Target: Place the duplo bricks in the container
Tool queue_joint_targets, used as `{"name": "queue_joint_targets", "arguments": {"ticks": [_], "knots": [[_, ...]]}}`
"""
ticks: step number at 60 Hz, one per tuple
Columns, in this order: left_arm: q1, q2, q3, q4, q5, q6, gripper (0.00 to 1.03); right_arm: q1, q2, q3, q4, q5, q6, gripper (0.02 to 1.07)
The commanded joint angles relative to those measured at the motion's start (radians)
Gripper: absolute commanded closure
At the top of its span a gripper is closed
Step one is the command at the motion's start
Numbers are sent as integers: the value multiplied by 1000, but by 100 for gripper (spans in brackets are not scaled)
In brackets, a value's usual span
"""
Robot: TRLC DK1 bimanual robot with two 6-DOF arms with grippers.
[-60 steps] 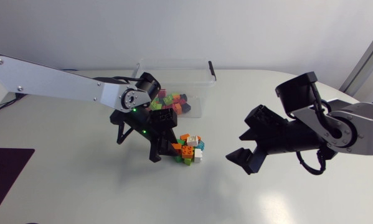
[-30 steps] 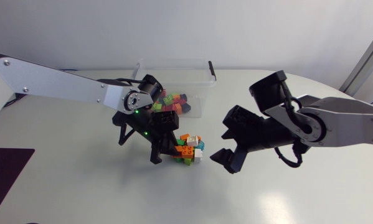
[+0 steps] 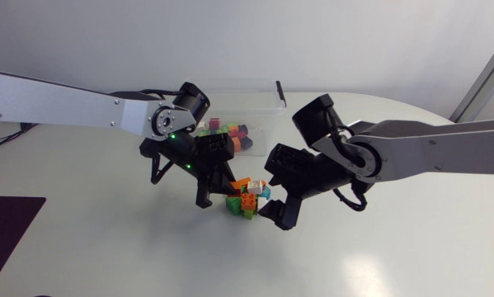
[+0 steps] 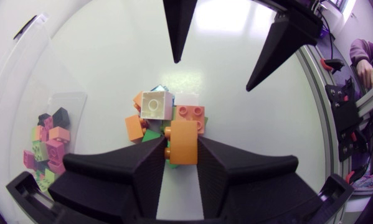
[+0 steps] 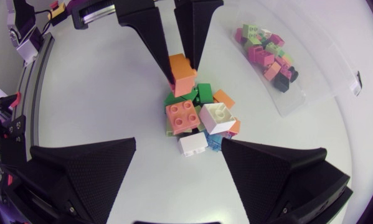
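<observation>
The left gripper [image 4: 182,148] is closed on 1 orange duplo brick [image 4: 184,134], its 2 fingers pressing the brick's opposite sides at the edge of a small pile of duplo bricks [image 3: 248,198] on the white table [image 3: 106,247]. In the pile are a white brick [image 5: 216,118] lying upside down, a coral 2x2 brick [image 5: 181,116], a smaller white brick [image 5: 192,144], green bricks [image 5: 202,93] and more orange ones. The right gripper [image 5: 180,149] hangs just over the other side of the pile, its fingers spread wide with nothing between them, pointing toward the left gripper. The clear plastic container [image 3: 230,95] stands just behind the pile, beside the left arm's wrist, and holds pink, green, black and orange bricks [image 3: 230,136].
</observation>
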Motion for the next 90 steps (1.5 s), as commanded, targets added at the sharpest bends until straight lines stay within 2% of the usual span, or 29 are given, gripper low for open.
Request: {"name": "queue_joint_targets", "arguments": {"ticks": [1, 28, 50, 90], "knots": [[18, -31, 21, -20, 9, -1, 78, 14, 38, 38, -26, -5, -42, 7], [88, -140, 13, -91, 10, -1, 78, 63, 132, 109, -98, 15, -81, 9], [87, -155, 12, -94, 10, -12, 78, 105, 204, 148, -90, 86, -98, 9], [100, -198, 19, -104, 10, -10, 78, 86, 282, 225, -87, 89, -170, 9]]}}
